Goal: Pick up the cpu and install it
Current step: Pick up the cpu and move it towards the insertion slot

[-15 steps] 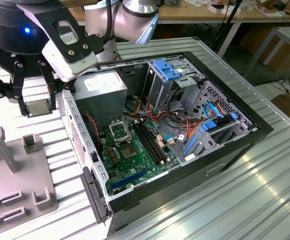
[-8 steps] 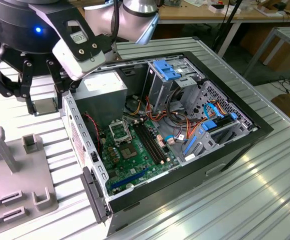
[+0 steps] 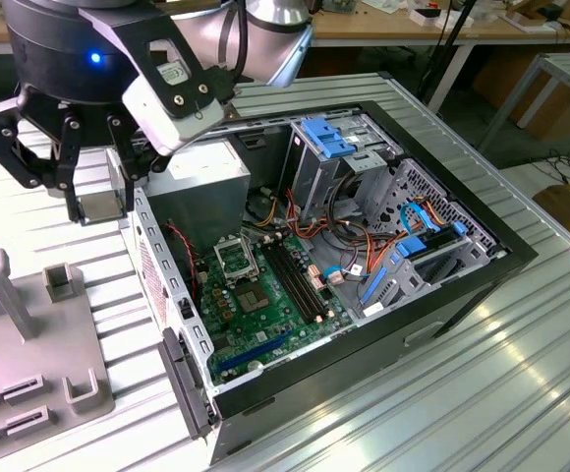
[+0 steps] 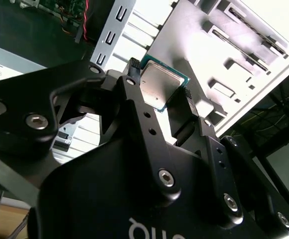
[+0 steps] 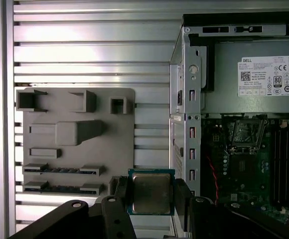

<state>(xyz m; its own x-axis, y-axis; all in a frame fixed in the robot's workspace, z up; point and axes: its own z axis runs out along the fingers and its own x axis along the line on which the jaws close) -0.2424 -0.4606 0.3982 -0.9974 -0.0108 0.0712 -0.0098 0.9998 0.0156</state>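
Cpu, flat green-edged square with dull metal face, gripped tight in black hand.

A robotics workshop: open computer case on a ribbed metal table (cluttered workbenches behind).

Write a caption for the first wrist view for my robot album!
The gripper holds the cpu above the slatted table, beside the open computer case and grey parts tray.
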